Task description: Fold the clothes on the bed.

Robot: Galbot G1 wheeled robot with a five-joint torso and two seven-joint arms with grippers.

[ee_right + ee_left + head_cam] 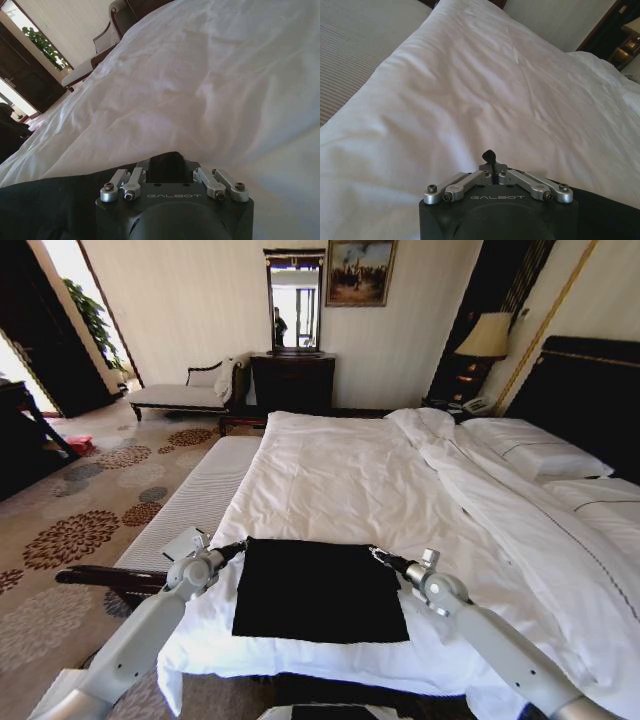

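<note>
the black soft-fabric t-shirt, folded into a flat, roughly square shape, lies on the white sheet at the near end of the large white-sheeted bed with the dark frame. the left gripper sits at the shirt's far left corner, its fingers pressed together with the thin cloth pinched between them. the right gripper sits at the far right corner; in the right wrist view its fingers lie against the black fabric, and i cannot tell whether they pinch it. the rumpled white duvet is heaped along the right side, and a striped bench stands beside the bed on the left.
</note>
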